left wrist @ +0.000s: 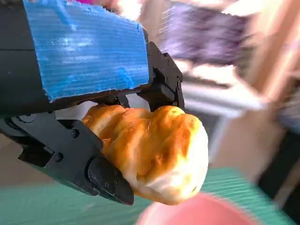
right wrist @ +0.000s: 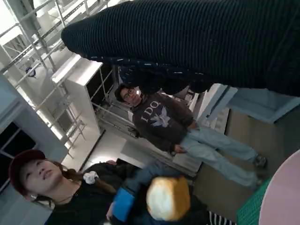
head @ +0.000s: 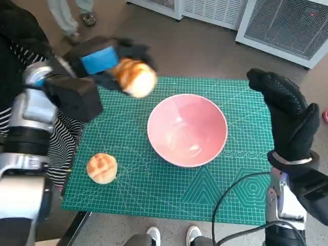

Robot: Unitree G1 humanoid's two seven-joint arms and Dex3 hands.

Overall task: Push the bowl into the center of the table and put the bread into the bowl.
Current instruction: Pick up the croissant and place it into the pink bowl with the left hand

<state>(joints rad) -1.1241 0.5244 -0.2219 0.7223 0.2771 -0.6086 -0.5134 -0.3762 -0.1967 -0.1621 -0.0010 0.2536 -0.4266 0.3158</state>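
Note:
My left hand holds a golden bread roll in the air over the mat's far left, a little short of the pink bowl. In the left wrist view the black fingers grip the roll from both sides, with the bowl's pink rim below it. The bowl sits empty near the middle of the green mat. A second round bun lies on the mat's near left. My right hand hovers by the bowl's right side, fingers straight and holding nothing. The right wrist view shows the roll and the bowl's edge.
White appliances stand on the floor beyond the table. A person's feet are at the near edge, and another person's legs at the far left. Two people appear in the right wrist view.

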